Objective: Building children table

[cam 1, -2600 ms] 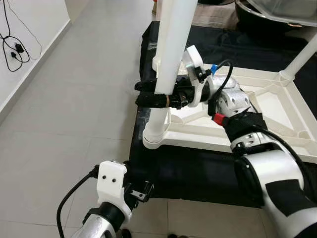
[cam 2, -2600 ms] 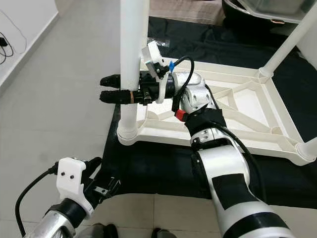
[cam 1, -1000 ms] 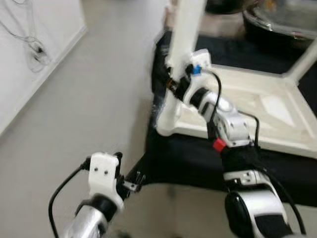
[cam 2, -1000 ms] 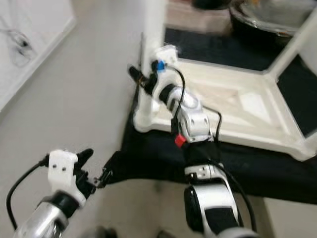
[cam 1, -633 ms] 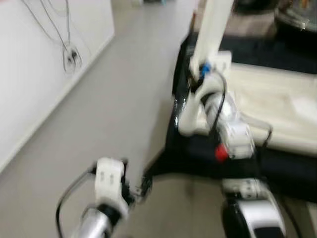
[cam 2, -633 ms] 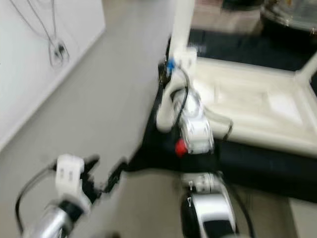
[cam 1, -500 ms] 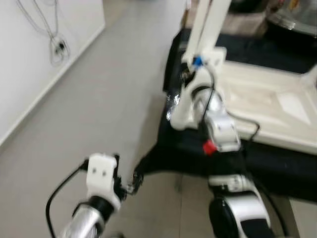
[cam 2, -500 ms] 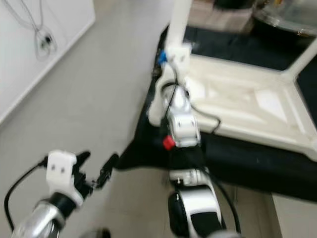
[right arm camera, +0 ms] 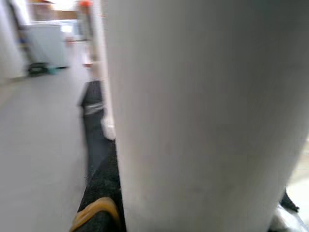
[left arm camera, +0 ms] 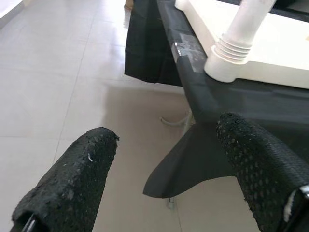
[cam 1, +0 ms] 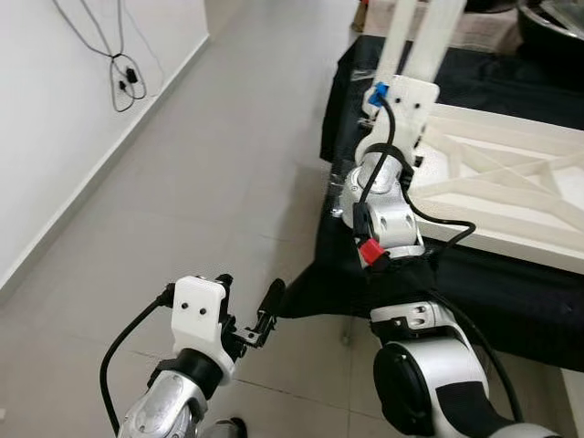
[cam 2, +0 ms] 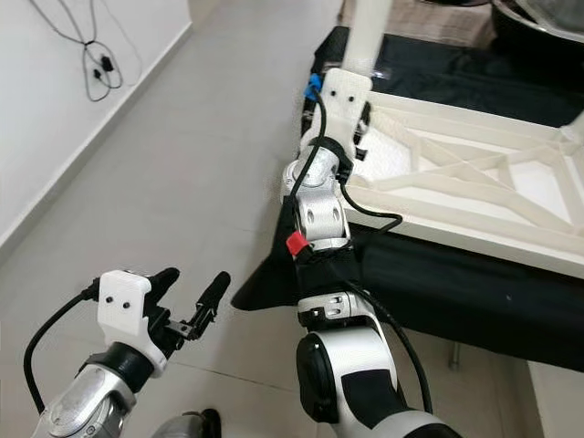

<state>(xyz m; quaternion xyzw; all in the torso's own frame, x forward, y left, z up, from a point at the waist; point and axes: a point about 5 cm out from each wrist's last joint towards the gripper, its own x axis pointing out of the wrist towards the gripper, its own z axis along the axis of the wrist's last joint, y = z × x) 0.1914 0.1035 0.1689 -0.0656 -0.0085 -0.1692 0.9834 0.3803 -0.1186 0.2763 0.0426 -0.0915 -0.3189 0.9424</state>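
Note:
A white children's table (cam 1: 511, 182) lies upside down on a black cloth (cam 1: 511, 292). Its near-corner leg (cam 2: 370, 27) stands upright in a ribbed collar (left arm camera: 231, 53). My right arm (cam 1: 388, 196) stretches straight ahead to this leg. The white wrist mount (cam 1: 401, 100) hides the fingers in the eye views. In the right wrist view the leg (right arm camera: 203, 96) sits very close, with a black finger (right arm camera: 96, 215) on one side and a dark tip on the other. My left gripper (cam 2: 187, 297) hangs low over the floor, open and holding nothing.
A white wall (cam 1: 55, 137) with dangling black cables (cam 1: 123, 68) runs along the left. Pale floor tiles (cam 1: 228, 182) lie between the wall and the cloth. A second table leg (cam 1: 440, 32) rises behind the held one.
The whole picture has shifted, so the camera moved. My right arm, earlier bent across the leg from the right, now reaches straight ahead to it. The left gripper stays low and open.

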